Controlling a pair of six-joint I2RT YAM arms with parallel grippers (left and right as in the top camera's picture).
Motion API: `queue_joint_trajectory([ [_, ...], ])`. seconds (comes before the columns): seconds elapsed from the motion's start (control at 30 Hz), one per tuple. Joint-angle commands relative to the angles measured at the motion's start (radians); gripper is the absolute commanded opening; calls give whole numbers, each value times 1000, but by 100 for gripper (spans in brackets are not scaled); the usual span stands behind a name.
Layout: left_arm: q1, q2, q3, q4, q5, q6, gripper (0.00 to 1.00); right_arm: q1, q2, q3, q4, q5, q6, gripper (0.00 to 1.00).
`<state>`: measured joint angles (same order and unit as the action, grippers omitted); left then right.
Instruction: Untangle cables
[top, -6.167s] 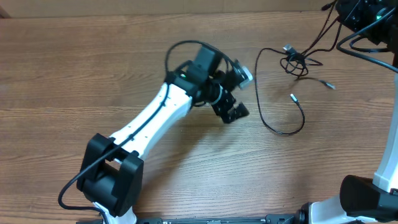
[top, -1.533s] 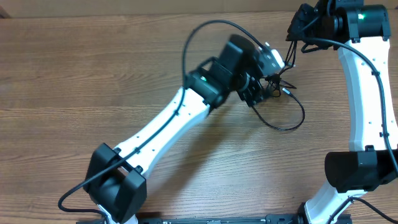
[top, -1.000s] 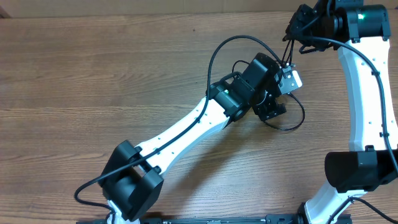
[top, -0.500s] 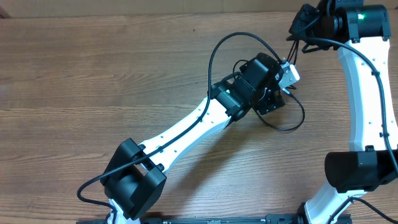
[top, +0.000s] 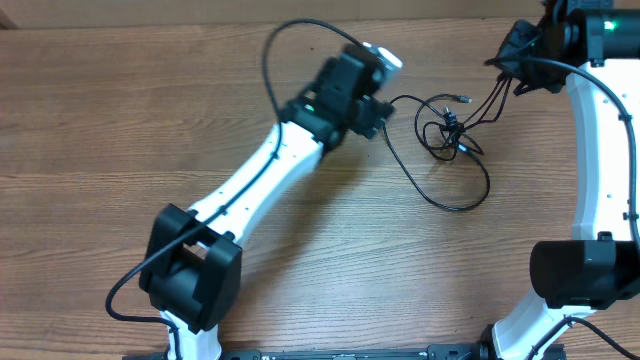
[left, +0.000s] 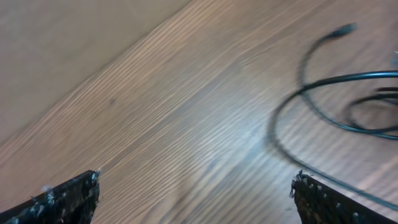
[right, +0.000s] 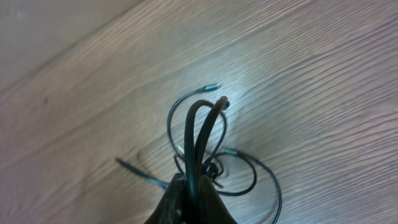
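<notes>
The cables (top: 452, 132) are thin black cords knotted on the wooden table, with one long loop (top: 462, 204) sweeping toward me. My right gripper (top: 516, 66) hangs above and to the right of the knot, shut on a doubled strand that slants down to it. In the right wrist view the pinched strand (right: 200, 134) rises from the shut right gripper (right: 194, 200) over the knot (right: 211, 163). My left gripper (top: 370, 112) hovers just left of the cables, touching none. The left wrist view shows this gripper (left: 196, 202) wide open and empty, with a cable loop (left: 311, 99) to its right.
The table's far edge (top: 200, 24) runs along the back, close behind both grippers. The left arm (top: 260, 180) stretches diagonally from its base (top: 190, 290). The right arm's white link (top: 605, 150) stands along the right side.
My left arm has swung back to the left and away from the knot, uncovering it. The right gripper has shifted slightly right.
</notes>
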<state>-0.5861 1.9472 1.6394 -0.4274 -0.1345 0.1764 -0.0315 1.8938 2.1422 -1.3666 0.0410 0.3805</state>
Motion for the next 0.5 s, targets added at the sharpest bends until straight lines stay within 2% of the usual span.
queue_joint_trajectory([
  [0.0, 19, -1, 19, -19, 31, -46, 100, 50, -15, 25, -17, -28, -38, 4],
  [0.13, 18, -1, 19, -37, 31, -46, 100, 96, -14, 24, -27, -27, -39, 4],
  [0.2, 18, -1, 19, -41, 31, -46, 100, 105, -14, 24, -23, -27, -40, 10],
  [0.47, 18, -1, 19, -89, 30, -46, 100, 109, -14, 24, -20, -26, -54, 66],
])
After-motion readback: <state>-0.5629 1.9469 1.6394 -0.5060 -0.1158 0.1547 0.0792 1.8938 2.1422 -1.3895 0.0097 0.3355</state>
